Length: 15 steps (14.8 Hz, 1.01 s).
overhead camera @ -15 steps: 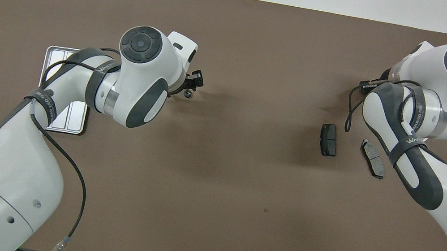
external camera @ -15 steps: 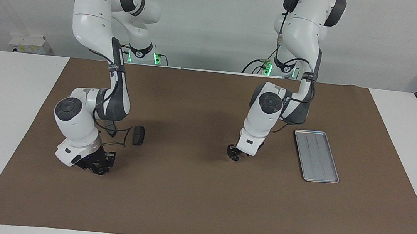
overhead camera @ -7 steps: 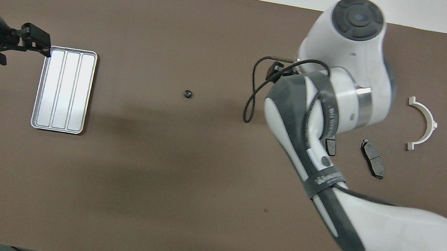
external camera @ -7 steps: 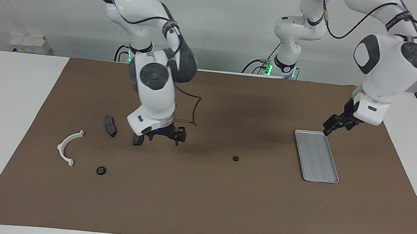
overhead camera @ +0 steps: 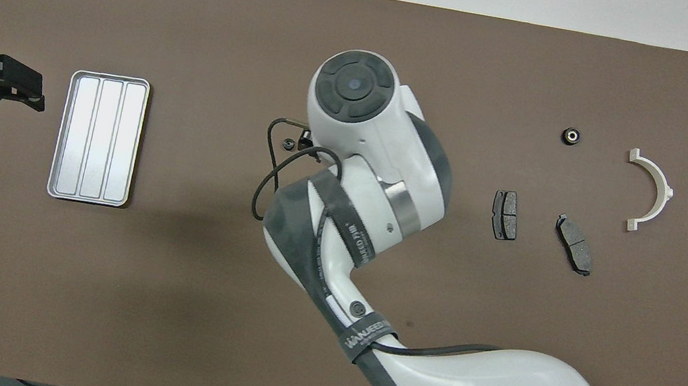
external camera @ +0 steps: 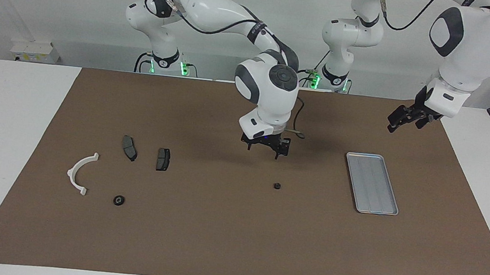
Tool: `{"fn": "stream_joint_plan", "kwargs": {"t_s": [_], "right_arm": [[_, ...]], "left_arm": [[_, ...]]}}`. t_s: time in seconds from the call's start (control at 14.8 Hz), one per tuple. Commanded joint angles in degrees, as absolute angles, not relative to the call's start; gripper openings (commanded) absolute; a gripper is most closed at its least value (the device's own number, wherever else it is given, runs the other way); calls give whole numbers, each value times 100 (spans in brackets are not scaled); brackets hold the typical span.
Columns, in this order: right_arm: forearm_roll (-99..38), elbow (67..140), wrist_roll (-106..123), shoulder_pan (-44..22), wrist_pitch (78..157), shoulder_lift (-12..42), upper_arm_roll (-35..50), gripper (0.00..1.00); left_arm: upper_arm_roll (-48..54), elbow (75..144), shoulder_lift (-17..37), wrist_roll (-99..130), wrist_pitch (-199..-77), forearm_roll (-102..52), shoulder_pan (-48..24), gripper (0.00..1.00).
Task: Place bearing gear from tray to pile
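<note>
One flat silver-grey ridged metal tray [external camera: 372, 183]. Two small round black bearing gears: one [external camera: 276, 186] lying lower than the right gripper's fingers [external camera: 278, 149], the other [external camera: 118, 200] well apart from them. Two dark grey brake pads [external camera: 129, 148] [external camera: 162, 159]. One white half-ring plastic bracket [external camera: 79, 173].

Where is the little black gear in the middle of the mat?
The small black gear lies on the brown mat mid-table, between the brake pads and the tray, with the right gripper raised above it.
</note>
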<state>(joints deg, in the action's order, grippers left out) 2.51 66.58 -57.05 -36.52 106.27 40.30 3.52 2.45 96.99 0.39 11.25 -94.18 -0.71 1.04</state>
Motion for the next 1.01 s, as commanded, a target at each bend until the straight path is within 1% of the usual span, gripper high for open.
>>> {"fn": "stream_joint_plan", "kwargs": {"t_s": [0.0, 0.27, 0.54, 0.95], "right_arm": [[290, 5635, -5827, -3744, 10661, 4833, 290, 100], [308, 5599, -5836, -3814, 11108, 5167, 281, 100], [729, 5616, -5827, -3850, 11188, 5430, 299, 100], [756, 5590, -5818, -3858, 11179, 5528, 203, 98]], "left_arm": [[316, 9923, -79, 1020, -9571, -35, 167, 100], [290, 9931, -88, 976, -9510, -35, 115, 100], [10, 9905, -70, 766, -9510, -44, -166, 100], [-9, 9896, -70, 738, -9519, -79, -202, 100]]}}
